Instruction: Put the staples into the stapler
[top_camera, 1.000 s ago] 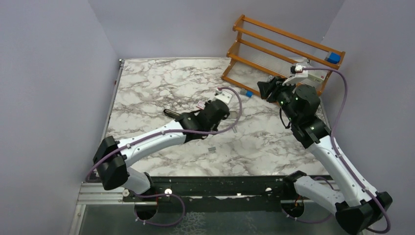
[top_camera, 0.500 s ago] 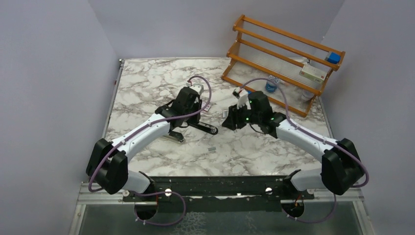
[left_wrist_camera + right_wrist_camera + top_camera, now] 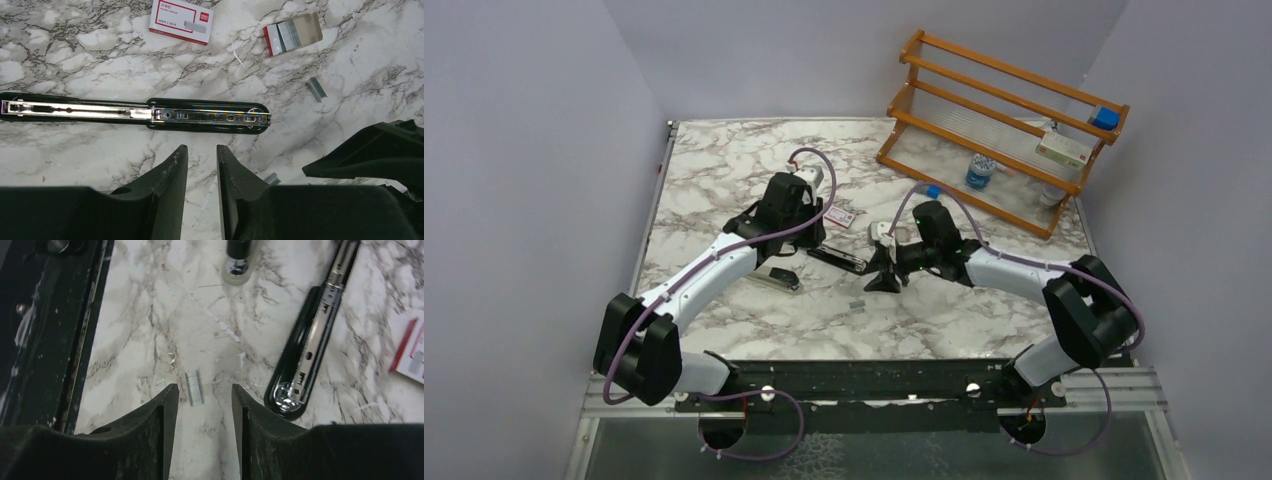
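The left arm stretches out toward 1 o'clock in the top view. The left gripper points down, its fingers a little way apart, holding nothing. The right arm bends at the elbow and reaches toward 9 o'clock. The right gripper points mostly sideways and slightly down, its fingers wider apart and empty.

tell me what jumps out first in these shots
The black stapler lies swung open flat on the marble table, its silver channel bare, just ahead of the left gripper. The right gripper hangs open above a loose staple strip. The red-and-white staple box lies beyond the stapler.
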Controlling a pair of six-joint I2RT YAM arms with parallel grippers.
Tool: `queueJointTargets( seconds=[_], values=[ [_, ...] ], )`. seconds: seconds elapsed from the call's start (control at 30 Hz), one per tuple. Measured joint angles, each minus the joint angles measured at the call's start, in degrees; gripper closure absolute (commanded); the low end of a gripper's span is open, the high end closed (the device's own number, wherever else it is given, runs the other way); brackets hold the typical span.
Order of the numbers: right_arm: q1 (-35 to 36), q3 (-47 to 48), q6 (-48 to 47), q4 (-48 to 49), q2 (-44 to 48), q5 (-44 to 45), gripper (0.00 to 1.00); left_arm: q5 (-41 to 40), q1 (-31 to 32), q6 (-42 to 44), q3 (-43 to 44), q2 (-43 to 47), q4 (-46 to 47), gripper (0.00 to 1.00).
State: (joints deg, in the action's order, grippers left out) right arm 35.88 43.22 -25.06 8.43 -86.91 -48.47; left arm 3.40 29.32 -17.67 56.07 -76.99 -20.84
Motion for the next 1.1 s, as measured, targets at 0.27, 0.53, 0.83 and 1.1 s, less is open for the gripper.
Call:
queueJointTargets(
  seconds=[0.27,0.53,0.83,1.1],
  values=[
    [1.6,5.0,-22.0,-13.4,-7.1,-7.6,0.50,0.8,-0.9,0.0,-0.8,0.7,0.1,0.70],
    [5.2,6.3,-27.1,-17.4,-11.5,-7.4,0.50,0.9,-1.8,0.0,-1.7,1.6,0.1,0.70],
    [6.1,7.9,-27.5,-17.4,-12.9,-4.0,0.51,0.9,-2.5,0.1,-1.7,2.0,0.1,0.70],
    [6.2,12.5,-28.0,-21.6,-14.6,-0.8,0.51,0.9,-2.6,0.1,-1.7,2.0,0.1,0.70]
  ],
)
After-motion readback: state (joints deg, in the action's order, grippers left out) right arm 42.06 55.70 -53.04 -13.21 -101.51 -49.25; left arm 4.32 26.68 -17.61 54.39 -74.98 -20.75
